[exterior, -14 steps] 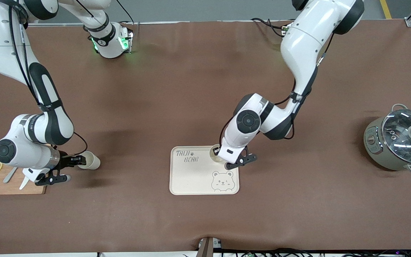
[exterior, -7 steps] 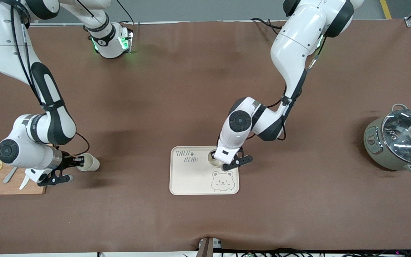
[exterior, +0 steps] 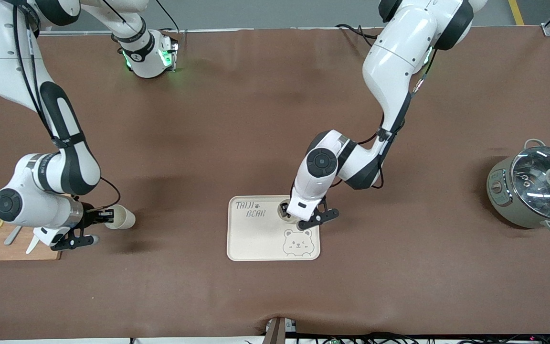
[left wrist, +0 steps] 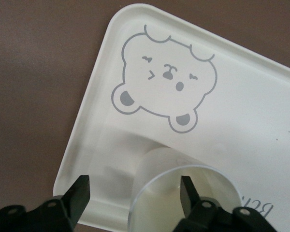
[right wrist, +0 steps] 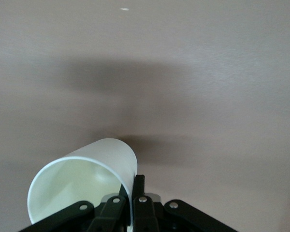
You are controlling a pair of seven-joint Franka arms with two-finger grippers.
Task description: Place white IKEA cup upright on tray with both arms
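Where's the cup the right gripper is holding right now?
The cup is upright in the right gripper, pinched at the rim, over the table beside the wooden cutting board at the right arm's end.

High front camera; close wrist cameras downward.

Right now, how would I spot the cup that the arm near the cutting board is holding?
Find the wooden cutting board with lemon slices at the right arm's end of the table. Beside it, the right gripper pinches the rim of a white cup. Like the cup on the tray, this one is upright.
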